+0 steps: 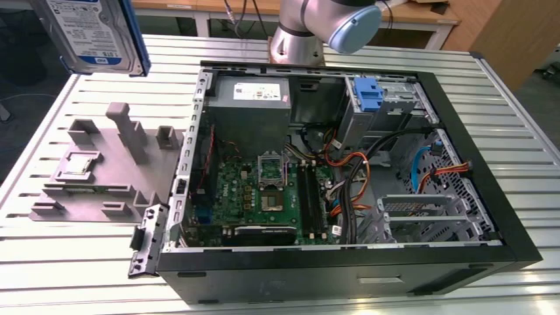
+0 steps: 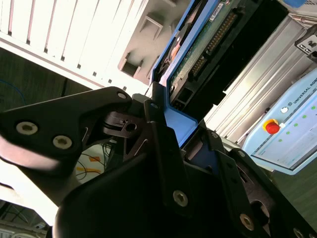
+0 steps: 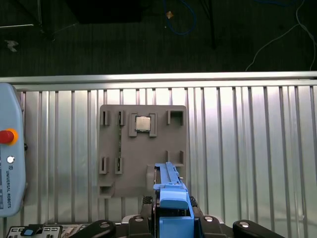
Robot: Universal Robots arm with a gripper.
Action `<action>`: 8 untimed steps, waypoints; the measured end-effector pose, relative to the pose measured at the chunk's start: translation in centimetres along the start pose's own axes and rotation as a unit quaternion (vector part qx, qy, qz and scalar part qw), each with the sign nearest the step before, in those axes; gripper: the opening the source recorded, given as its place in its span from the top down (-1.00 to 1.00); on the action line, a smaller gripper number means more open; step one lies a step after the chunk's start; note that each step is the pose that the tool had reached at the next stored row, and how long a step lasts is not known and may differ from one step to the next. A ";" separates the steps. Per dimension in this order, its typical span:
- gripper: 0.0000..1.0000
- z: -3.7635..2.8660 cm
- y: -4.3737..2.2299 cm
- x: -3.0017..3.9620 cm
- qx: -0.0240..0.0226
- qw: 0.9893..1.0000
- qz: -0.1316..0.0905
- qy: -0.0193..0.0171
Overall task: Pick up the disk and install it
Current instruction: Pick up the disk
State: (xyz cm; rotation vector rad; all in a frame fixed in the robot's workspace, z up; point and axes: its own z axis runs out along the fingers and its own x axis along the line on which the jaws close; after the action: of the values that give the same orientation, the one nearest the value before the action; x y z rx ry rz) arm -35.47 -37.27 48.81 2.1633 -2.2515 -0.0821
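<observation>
The disk (image 1: 96, 33), a silver drive with a white-and-blue label and a blue side rail, hangs high in the air at the exterior view's upper left, above the table's far corner and the grey fixture. In the second wrist view my gripper (image 2: 185, 131) is shut on the disk (image 2: 208, 44). Its black fingers (image 2: 161, 124) clamp the blue rail, and the green circuit-board underside faces the camera. In the first wrist view the disk (image 3: 171, 196) shows edge-on as a blue rail sticking out of the gripper (image 3: 171, 220), directly above the fixture.
An open computer case (image 1: 332, 259) lies on the slatted metal table (image 1: 70, 262), with a blue bracket (image 1: 369, 95) in its far drive bay. The grey fixture (image 1: 105, 170) holds a chip (image 3: 143, 123). The arm's base (image 1: 302, 36) stands behind the case. A pendant (image 3: 10, 153) lies on the table.
</observation>
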 end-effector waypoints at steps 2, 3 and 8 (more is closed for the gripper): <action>0.27 0.00 -0.08 0.06 0.000 1.000 0.000 0.000; 0.27 0.00 -0.10 0.10 0.000 1.000 0.000 0.000; 0.27 -0.01 -0.14 0.40 0.000 1.000 0.000 0.000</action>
State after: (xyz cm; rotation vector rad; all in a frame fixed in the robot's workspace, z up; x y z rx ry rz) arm -35.34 -37.68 48.80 2.1633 -2.2515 -0.0822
